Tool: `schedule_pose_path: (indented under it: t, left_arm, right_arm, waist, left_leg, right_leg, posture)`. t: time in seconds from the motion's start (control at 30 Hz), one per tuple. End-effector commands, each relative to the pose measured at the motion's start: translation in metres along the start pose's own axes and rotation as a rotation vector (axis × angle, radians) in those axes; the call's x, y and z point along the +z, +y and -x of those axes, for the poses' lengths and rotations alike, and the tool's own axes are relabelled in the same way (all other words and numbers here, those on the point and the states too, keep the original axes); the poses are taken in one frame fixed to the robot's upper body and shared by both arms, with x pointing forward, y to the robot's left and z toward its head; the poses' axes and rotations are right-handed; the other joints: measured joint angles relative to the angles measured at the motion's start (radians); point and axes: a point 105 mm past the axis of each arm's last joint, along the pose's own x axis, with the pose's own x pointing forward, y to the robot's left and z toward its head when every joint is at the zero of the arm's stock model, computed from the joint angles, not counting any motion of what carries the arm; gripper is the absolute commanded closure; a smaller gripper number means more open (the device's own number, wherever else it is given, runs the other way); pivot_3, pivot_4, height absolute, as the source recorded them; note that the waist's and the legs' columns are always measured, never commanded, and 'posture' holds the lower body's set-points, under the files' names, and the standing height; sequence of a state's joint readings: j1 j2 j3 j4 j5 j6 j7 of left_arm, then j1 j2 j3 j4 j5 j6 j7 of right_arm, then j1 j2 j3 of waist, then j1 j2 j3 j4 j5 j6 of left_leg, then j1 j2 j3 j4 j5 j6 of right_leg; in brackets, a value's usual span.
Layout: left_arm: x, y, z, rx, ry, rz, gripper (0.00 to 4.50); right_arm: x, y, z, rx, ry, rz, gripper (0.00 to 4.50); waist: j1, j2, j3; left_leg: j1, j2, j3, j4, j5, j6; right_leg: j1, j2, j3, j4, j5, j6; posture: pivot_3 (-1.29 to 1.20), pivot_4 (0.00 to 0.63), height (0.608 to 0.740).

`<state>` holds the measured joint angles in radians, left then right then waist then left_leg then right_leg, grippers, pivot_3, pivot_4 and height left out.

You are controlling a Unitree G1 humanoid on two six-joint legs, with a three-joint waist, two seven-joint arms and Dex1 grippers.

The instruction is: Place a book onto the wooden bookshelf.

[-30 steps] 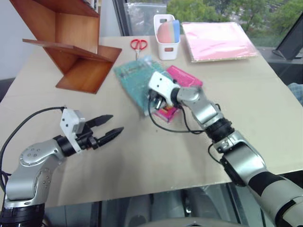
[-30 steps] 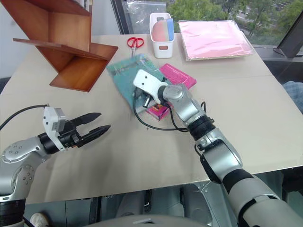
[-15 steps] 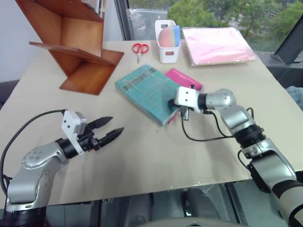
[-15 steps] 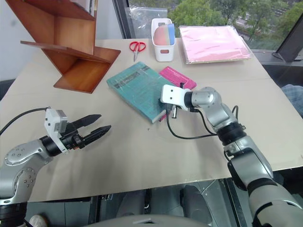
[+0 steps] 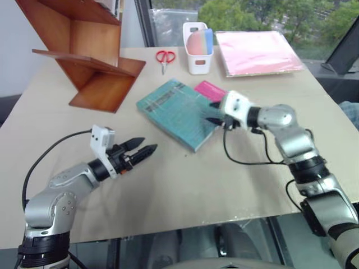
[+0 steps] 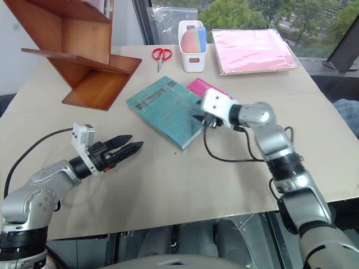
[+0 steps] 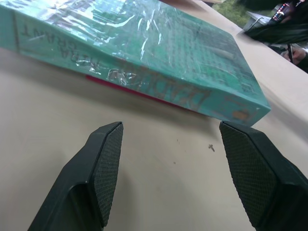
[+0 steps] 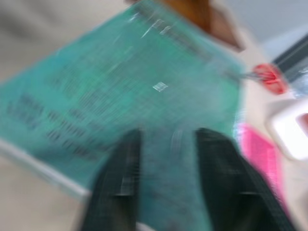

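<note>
The teal-green book (image 5: 175,110) lies flat mid-table, and the left wrist view shows its spine (image 7: 134,79) close ahead. My right gripper (image 5: 213,114) hovers at the book's right edge, pointing left over the cover. It is open, with both fingers (image 8: 120,178) apart above the teal cover (image 8: 144,86). My left gripper (image 5: 145,151) sits low over the table, short of the book's near corner, open and empty, fingers (image 7: 105,166) spread wide. The wooden bookshelf (image 5: 84,50) stands at the far left corner.
A pink book (image 5: 208,89) pokes out from under the teal one's far right side. Red scissors (image 5: 165,56), a white bin (image 5: 198,49) and a pink plastic-wrapped pad (image 5: 258,49) sit along the far edge. A black cable (image 5: 238,158) loops below my right wrist.
My right gripper has drawn back to the right, from over the book's near part to its right edge, and its fingers have parted. My left gripper edged toward the book and rolled.
</note>
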<state>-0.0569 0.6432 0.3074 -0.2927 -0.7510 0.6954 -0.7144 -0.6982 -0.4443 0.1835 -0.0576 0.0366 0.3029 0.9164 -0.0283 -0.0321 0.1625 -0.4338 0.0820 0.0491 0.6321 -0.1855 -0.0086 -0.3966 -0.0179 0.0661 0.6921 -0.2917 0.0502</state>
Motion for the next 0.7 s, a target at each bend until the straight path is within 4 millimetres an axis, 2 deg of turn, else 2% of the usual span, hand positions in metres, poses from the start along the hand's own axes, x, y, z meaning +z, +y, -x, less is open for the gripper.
schedule_pose_path:
  t: [0.03, 0.07, 0.1, 0.23, 0.37, 0.43, 0.6, 0.7]
  left_arm:
    - [0.016, -0.006, -0.001, -0.035, -0.041, -0.057, 1.07]
    - [0.018, -0.005, -0.001, -0.039, -0.043, -0.067, 1.07]
    - [0.019, -0.004, -0.001, -0.042, -0.044, -0.074, 1.07]
    - [0.016, -0.003, 0.0, -0.062, -0.019, -0.039, 1.07]
    - [0.003, 0.001, -0.002, -0.031, -0.009, 0.165, 1.07]
    - [-0.001, 0.004, -0.008, -0.005, -0.021, 0.303, 1.07]
    - [-0.004, 0.002, -0.026, 0.029, -0.059, 0.485, 1.07]
    - [-0.013, 0.004, -0.037, 0.071, -0.054, 0.622, 1.07]
  right_arm:
    - [0.029, 0.016, 0.043, 0.01, -0.092, -0.084, 0.64]
    - [0.027, 0.029, 0.055, 0.03, -0.084, -0.115, 0.23]
    - [0.027, 0.038, 0.063, 0.044, -0.075, -0.137, 0.08]
    - [0.012, 0.079, 0.094, 0.056, -0.012, -0.29, 0.08]
    - [0.016, 0.09, 0.104, -0.015, -0.054, -0.372, 0.08]
    - [0.019, 0.086, 0.105, -0.067, -0.081, -0.375, 0.08]
    - [0.025, 0.085, 0.105, -0.098, -0.114, -0.359, 0.08]
    - [0.026, 0.086, 0.104, -0.11, -0.117, -0.342, 0.08]
  waist:
    - [0.005, 0.0, 0.0]
    - [0.015, -0.001, 0.0]
    - [0.018, -0.001, 0.0]
    - [0.014, -0.001, 0.0]
    - [0.002, 0.0, 0.0]
    - [0.0, 0.0, 0.0]
    - [0.002, -0.003, 0.0]
    - [0.01, -0.003, 0.0]
  left_leg:
    - [0.0, 0.0, 0.0, 0.0, 0.0, 0.0]
    - [0.0, 0.0, 0.0, -0.001, 0.0, 0.0]
    - [0.0, 0.0, -0.001, -0.002, 0.0, 0.0]
    - [0.0, 0.0, 0.0, -0.004, 0.0, 0.0]
    - [0.002, 0.001, 0.001, -0.004, 0.0, 0.0]
    - [0.002, 0.001, 0.001, -0.003, 0.0, 0.0]
    - [0.001, 0.0, 0.0, 0.0, 0.0, 0.0]
    - [0.001, 0.0, -0.001, 0.0, 0.0, 0.0]
  right_leg:
    - [0.0, 0.0, 0.0, 0.0, 0.0, 0.0]
    - [0.0, 0.0, 0.0, -0.001, 0.0, 0.0]
    - [0.001, 0.0, -0.001, -0.004, 0.0, 0.0]
    - [0.002, -0.001, -0.001, -0.008, 0.0, 0.0]
    - [0.002, 0.0, 0.001, -0.008, 0.0, 0.0]
    - [0.003, 0.0, 0.001, -0.008, 0.0, 0.001]
    - [0.004, 0.0, 0.0, -0.008, 0.0, 0.001]
    - [0.004, 0.001, 0.0, -0.008, 0.0, 0.001]
  posture:
    - [0.0, 0.15, 0.74]
    - [0.0, 0.15, 0.74]
    - [0.0, 0.15, 0.74]
    - [0.0, 0.15, 0.74]
    - [0.0, 0.15, 0.74]
    - [0.0, 0.15, 0.74]
    - [0.0, 0.15, 0.74]
    - [0.0, 0.15, 0.74]
